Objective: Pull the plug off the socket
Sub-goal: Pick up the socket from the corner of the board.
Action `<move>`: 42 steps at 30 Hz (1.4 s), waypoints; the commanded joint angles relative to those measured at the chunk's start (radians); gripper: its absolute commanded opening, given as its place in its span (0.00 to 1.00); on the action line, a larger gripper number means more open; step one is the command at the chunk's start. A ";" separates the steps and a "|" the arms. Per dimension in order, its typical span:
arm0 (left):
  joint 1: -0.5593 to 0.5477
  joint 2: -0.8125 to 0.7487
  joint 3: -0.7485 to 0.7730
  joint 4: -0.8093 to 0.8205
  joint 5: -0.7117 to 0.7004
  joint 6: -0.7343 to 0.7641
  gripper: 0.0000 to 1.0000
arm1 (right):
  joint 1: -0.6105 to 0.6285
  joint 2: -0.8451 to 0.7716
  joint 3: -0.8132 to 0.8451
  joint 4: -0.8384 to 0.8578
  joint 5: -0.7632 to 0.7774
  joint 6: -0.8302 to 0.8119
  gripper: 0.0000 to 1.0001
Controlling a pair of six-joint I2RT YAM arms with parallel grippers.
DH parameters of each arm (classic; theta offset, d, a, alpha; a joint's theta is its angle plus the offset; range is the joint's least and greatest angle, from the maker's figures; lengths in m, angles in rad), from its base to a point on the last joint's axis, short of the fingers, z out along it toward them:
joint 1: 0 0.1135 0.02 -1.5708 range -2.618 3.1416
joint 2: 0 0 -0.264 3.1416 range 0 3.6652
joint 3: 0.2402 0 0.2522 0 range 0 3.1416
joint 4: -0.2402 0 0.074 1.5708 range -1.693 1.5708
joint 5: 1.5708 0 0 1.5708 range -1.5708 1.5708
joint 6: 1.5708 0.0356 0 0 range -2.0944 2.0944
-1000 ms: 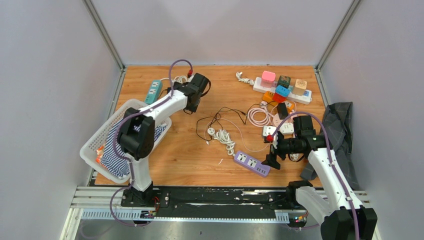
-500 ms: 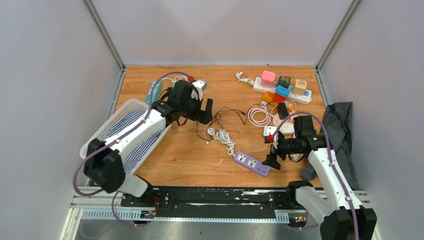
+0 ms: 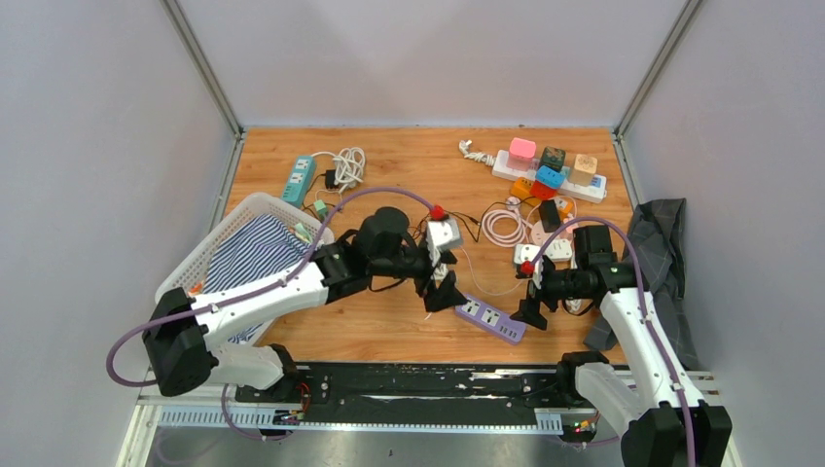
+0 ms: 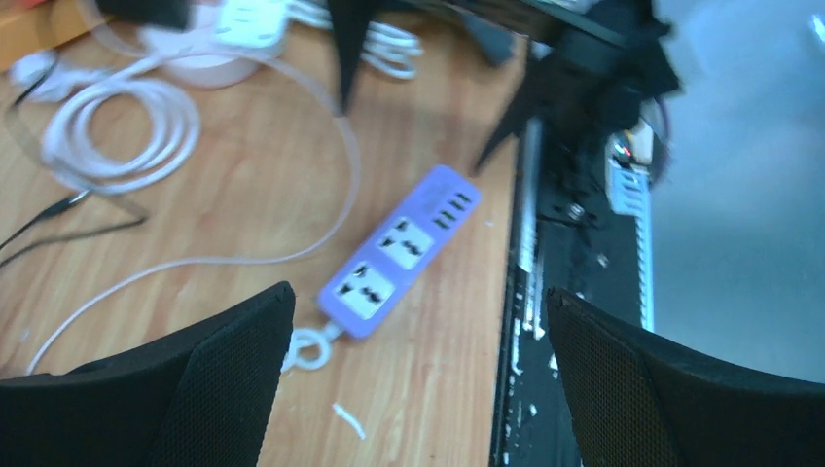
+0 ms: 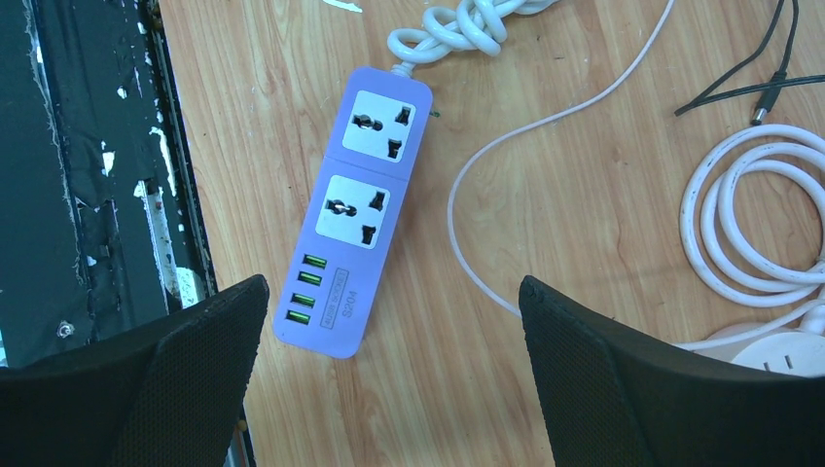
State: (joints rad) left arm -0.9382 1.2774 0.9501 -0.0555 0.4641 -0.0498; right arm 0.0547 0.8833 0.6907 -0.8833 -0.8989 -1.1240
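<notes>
Lying flat, purple power strip [image 3: 490, 319], cord end near left fingers [image 4: 224, 379], USB end toward right fingers [image 5: 623, 370], both pairs spread, empty

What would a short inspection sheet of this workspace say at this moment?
Surface: wooden table, bare in places.
Job's things: purple power strip, both sockets empty; white power strip at far right carrying coloured plugs; teal power strip at far left.
Clutter: white basket with striped cloth; dark cloth at the right edge.
Grippers: left gripper and right gripper both open, holding nothing, either side of the purple power strip.
Cables: white coiled cable, thin black wire, loose.
Surroundings: grey walls; black base rail.
</notes>
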 commanded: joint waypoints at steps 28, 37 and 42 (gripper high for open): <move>-0.269 0.499 0.134 0.014 -0.148 0.686 0.95 | -0.102 -0.021 -0.013 -0.034 -0.052 -0.037 1.00; -0.266 0.554 0.149 0.025 -0.163 0.716 0.92 | -0.124 -0.019 -0.014 -0.034 -0.058 -0.037 1.00; -0.249 0.557 0.133 0.040 -0.157 0.716 0.90 | -0.132 -0.016 -0.016 -0.034 -0.059 -0.040 1.00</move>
State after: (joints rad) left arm -1.1992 1.8194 1.0958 -0.0456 0.3088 0.6453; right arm -0.0593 0.8722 0.6907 -0.8909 -0.9241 -1.1458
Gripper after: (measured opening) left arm 0.914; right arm 0.999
